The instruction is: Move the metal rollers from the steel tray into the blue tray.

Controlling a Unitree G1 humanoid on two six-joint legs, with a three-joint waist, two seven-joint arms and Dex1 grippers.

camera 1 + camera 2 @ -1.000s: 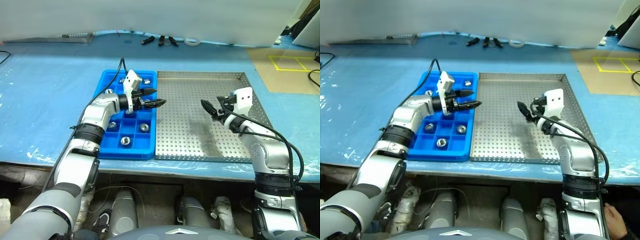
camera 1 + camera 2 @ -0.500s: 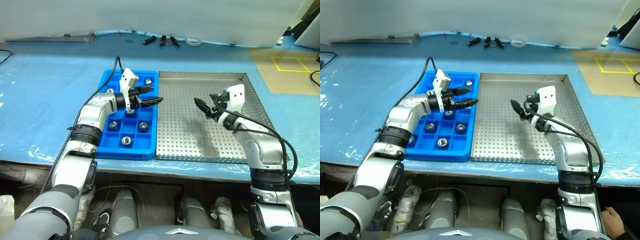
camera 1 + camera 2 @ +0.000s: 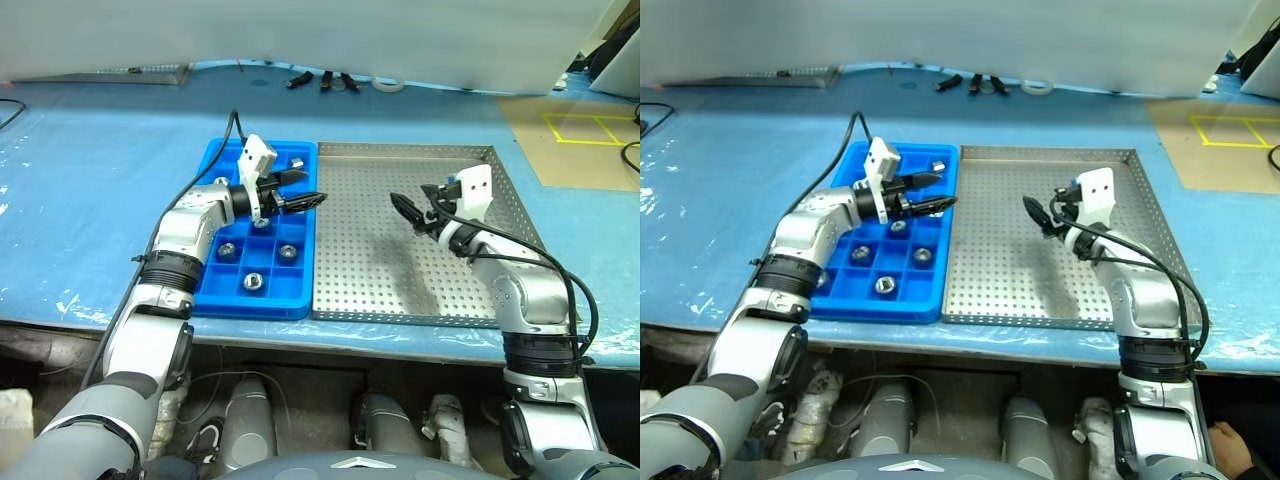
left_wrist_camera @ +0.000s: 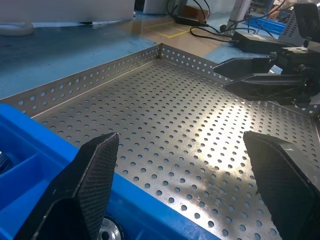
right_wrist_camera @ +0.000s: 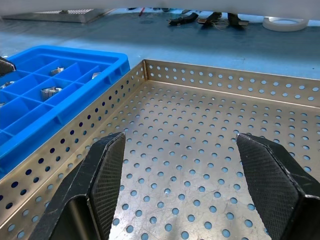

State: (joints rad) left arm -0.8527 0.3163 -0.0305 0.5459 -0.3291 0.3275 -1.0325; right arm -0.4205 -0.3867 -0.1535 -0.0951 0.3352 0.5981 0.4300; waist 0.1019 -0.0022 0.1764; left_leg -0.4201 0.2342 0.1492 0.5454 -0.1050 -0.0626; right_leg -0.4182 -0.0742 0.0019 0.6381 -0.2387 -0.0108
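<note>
While both arms hover much as they did a second ago, nothing is in transit. Left pincer [image 3: 303,190] stays spread and empty over the bright blue compartmented plastic tray [image 3: 218,303], where the small silvery metal rollers [image 3: 251,281] lie. Large perforated steel tray [image 3: 380,300] on the blue worktop [image 3: 90,190] shows a bare floor, so transfer appears complete. Right pincer [image 3: 408,211] hangs parted, empty, above it. Far blue compartments are partly masked by the left arm.

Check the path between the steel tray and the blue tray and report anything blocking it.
Nothing visible blocks it. The steel tray sits directly beside the blue tray, rims side by side. The left gripper hangs open over the blue tray's inner edge. Rollers already sit in compartments.
</note>
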